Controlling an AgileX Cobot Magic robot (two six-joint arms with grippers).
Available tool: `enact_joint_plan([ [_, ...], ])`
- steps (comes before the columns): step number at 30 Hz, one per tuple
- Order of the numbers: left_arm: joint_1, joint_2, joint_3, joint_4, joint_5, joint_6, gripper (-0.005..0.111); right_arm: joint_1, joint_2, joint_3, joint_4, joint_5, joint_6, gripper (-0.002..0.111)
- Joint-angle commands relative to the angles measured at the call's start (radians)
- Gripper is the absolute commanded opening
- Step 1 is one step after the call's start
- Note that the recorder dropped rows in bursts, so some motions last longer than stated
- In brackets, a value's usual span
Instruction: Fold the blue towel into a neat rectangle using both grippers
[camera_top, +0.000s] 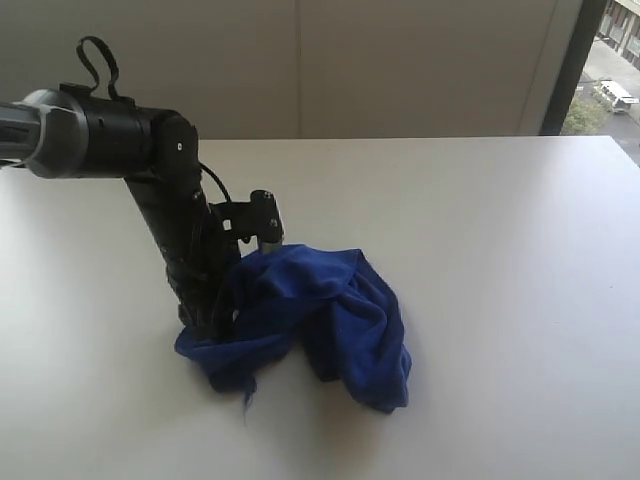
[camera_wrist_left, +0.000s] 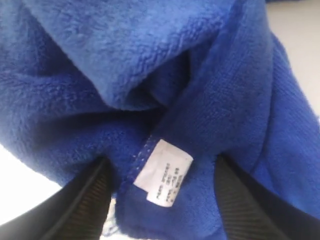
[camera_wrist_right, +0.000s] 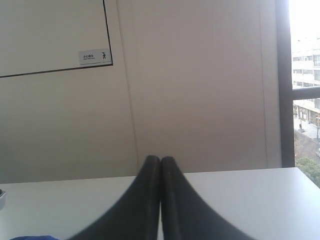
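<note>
The fold is not done. The blue towel (camera_top: 320, 315) lies in a lumpy heap on the white counter (camera_top: 500, 250). It has no flat side and no straight edge yet, so it is far from a neat rectangle. I think almost all the work is left: spread it flat, then fold it over.

The left fingers (camera_wrist_left: 80, 212) point down into the near side of the heap. The 2 of them stand wide apart. A corner of the towel lies between them, loose and not pinched. A small white tag (camera_wrist_left: 164, 172) sits on that corner, right between the fingers.

The right fingers (camera_wrist_right: 147, 200) are pressed together with nothing in them. They point at the wall, well apart from the heap. The outside camera does not show them at all.

The towel is soft and fuzzy, deep blue, with fat rolls and dark creases. It looks floppy and will likely sag when lifted. The tag is thin and smooth, with tiny print too small to read. The fingers are dark with fine ridges. The counter is smooth and hard.
</note>
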Motion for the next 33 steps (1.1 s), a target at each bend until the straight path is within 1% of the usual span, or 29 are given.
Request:
enact_joint_plan([
  [1, 0.004, 0.008, -0.005, -0.002, 0.082, -0.018, 0.064, 0.0, -0.006, 0.005, 0.003, -0.017, 0.004, 0.0],
  [5, 0.004, 0.008, -0.005, 0.003, 0.133, -0.018, 0.064, 0.0, -0.006, 0.005, 0.003, -0.017, 0.004, 0.0],
  [8, 0.004, 0.006, -0.005, 0.011, 0.16, -0.018, 0.06, 0.0, -0.006, 0.005, 0.003, -0.017, 0.004, 0.0],
  [14, 0.004, -0.028, -0.005, 0.044, 0.223, -0.016, 0.038, 0.0, -0.006, 0.005, 0.003, -0.015, 0.004, 0.0],
  [17, 0.004, -0.046, -0.005, 0.044, 0.224, -0.016, 0.027, 0.0, -0.006, 0.005, 0.003, -0.015, 0.004, 0.0],
  [23, 0.004, -0.048, -0.005, 0.038, 0.225, -0.016, 0.011, 0.0, -0.006, 0.005, 0.003, -0.015, 0.004, 0.0],
  [27, 0.004, -0.048, -0.005, 0.024, 0.264, -0.015, 0.0, 0.0, -0.006, 0.005, 0.003, -0.015, 0.004, 0.0],
  [29, 0.004, -0.048, -0.005, 0.021, 0.294, -0.001, 0.0, 0.0, -0.006, 0.005, 0.003, -0.015, 0.004, 0.0],
  [33, 0.004, -0.082, -0.005, 0.026, 0.309, -0.004, 0.0, 0.0, -0.006, 0.005, 0.003, -0.015, 0.004, 0.0],
])
